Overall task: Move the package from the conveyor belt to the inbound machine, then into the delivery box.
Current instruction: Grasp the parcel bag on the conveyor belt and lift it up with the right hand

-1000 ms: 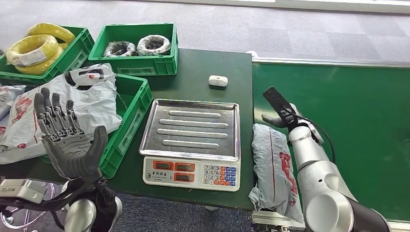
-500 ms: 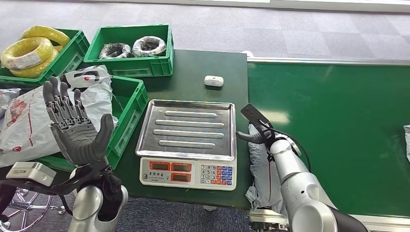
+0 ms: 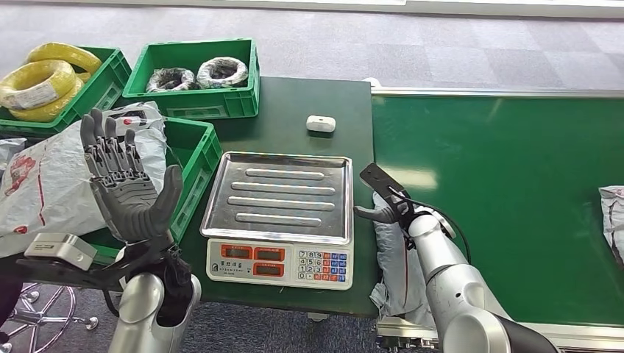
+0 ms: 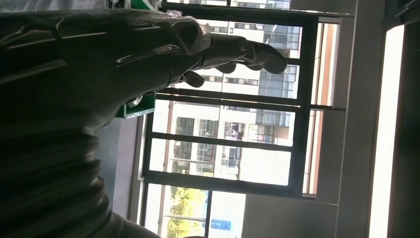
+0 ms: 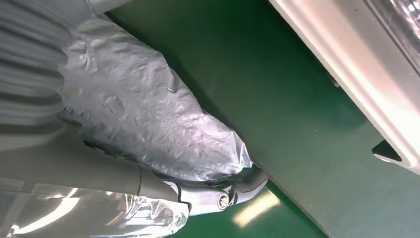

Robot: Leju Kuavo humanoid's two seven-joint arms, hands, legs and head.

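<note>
A grey plastic package [image 3: 388, 257] with red print lies at the conveyor belt's [image 3: 515, 184] near left edge, beside the scale [image 3: 279, 195] with its steel tray. My right hand [image 3: 383, 195] sits over the package's far end with its fingers half open. Its thumb [image 5: 218, 196] curves against the crinkled package [image 5: 148, 114] in the right wrist view. My left hand [image 3: 129, 191] is raised upright, back showing, fingers apart and holding nothing, in front of the green delivery crate [image 3: 199, 158]. That left hand [image 4: 148, 49] appears dark against windows.
Filled white bags [image 3: 44, 176] pile in the crate. Behind stand a crate of yellow cable coils [image 3: 44, 73] and a crate of black and white coils [image 3: 195, 73]. A small white device [image 3: 321, 123] lies on the table. Another package [image 3: 612, 220] sits at the belt's right.
The camera has swung, shifting the scene left. My right hand has drawn back onto the package's far end. My left hand has stayed at about the same height. A second package has come into view on the right.
</note>
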